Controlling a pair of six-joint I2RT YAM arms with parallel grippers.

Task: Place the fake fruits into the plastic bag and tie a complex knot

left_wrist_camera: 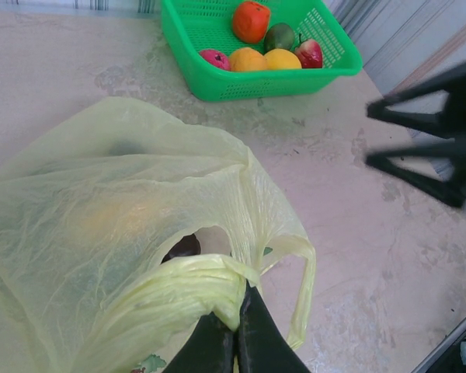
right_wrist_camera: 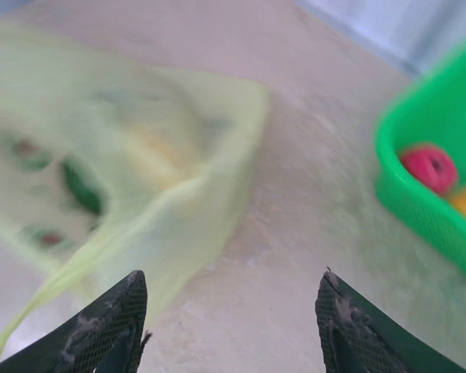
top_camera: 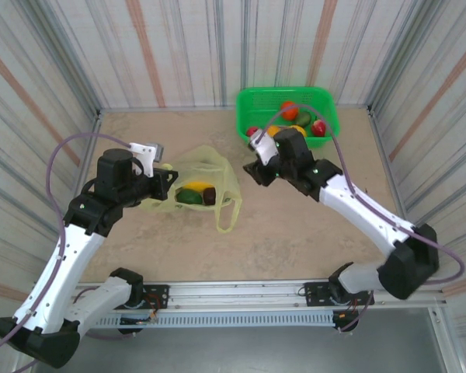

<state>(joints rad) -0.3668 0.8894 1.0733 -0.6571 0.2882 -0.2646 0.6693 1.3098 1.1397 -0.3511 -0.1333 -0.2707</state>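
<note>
Plastic bag (top_camera: pixel 206 167) lies left of centre, its bunched rim pinched in the left gripper (left_wrist_camera: pixel 234 315). I'd have the right gripper (right_wrist_camera: pixel 231 284), spread and empty, lift fake fruits (left_wrist_camera: pixel 251 21) from the far-right basket (left_wrist_camera: pixel 256 87) singly.

Bag (top_camera: pixel 206 167) left of centre, basket (top_camera: pixel 256 101) far right.
Fruits (top_camera: pixel 194 191) lie inside the bag on the table (top_camera: pixel 295 233); more fruits sit in the basket beyond it.
</note>
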